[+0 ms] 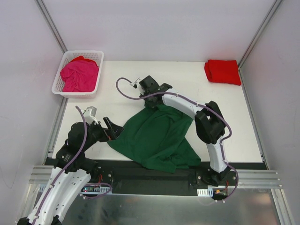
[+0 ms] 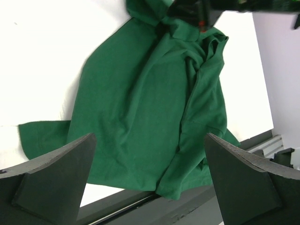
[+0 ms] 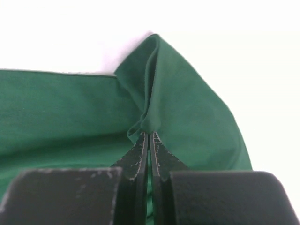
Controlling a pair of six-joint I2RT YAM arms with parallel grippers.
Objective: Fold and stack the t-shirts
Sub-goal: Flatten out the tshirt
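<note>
Right gripper pinches shut a far-edge fold of the crumpled dark green cotton t-shirt lying on the white table, while the left gripper waits, spread wide, beside its near-left hem.

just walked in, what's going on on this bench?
Two arms, folding t-shirts. The right gripper is shut on a pinched fold at the far edge of the green t-shirt, which lies crumpled on the table. The left gripper is open near the shirt's left edge, holding nothing. A red t-shirt sits folded at the far right corner; a pink t-shirt is bunched in the white basket.
</note>
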